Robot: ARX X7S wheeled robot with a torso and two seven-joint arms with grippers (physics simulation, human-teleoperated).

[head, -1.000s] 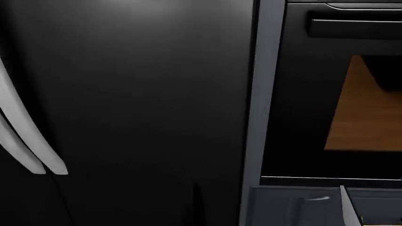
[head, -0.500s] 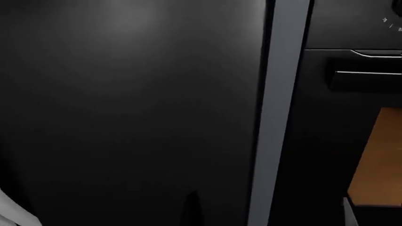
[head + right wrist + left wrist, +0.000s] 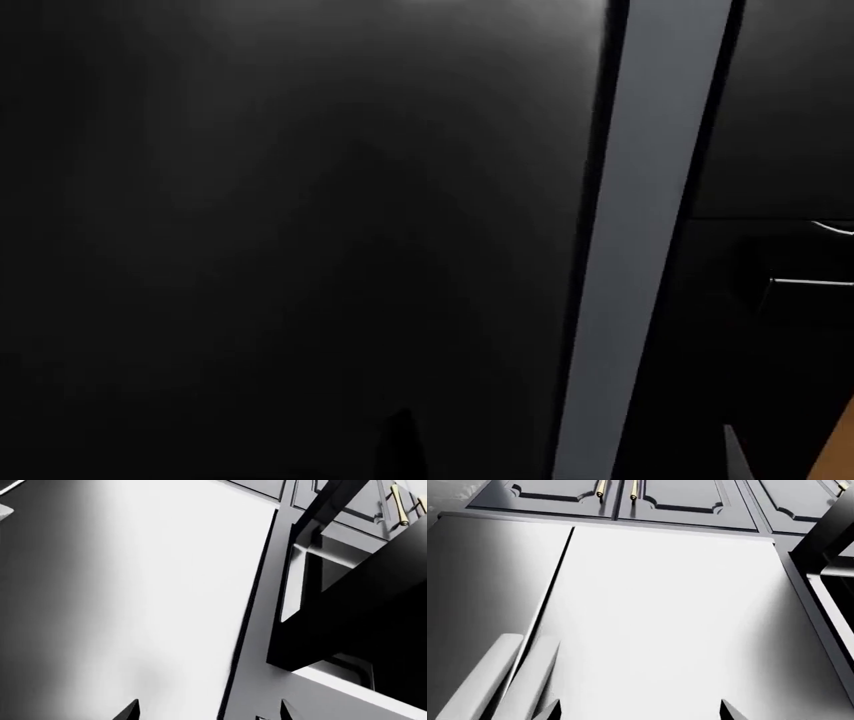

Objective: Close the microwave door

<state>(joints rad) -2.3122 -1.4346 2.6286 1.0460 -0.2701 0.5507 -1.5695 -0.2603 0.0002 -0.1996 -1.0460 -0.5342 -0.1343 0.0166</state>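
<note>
The microwave door (image 3: 347, 615) is a black panel with a glass window, standing swung open from the cabinet wall in the right wrist view. Its dark edge (image 3: 827, 535) also shows in the left wrist view, beside the pale fridge door. In the head view the microwave is out of view. My left gripper (image 3: 640, 712) is open in front of the fridge door with nothing between its tips. My right gripper (image 3: 209, 712) is open too, below the microwave door and apart from it, over the seam between fridge and cabinet strip.
A large dark fridge door (image 3: 267, 240) fills most of the head view, close in front. A grey cabinet strip (image 3: 641, 250) separates it from the black oven front and its handle (image 3: 807, 283). Fridge handles (image 3: 500, 680) and upper cabinets with brass pulls (image 3: 617, 490) show in the left wrist view.
The head view has risen and shifted. The oven handle and window slid down and to the right, and the fridge handles dropped out of view. The fridge door now fills more of the frame.
</note>
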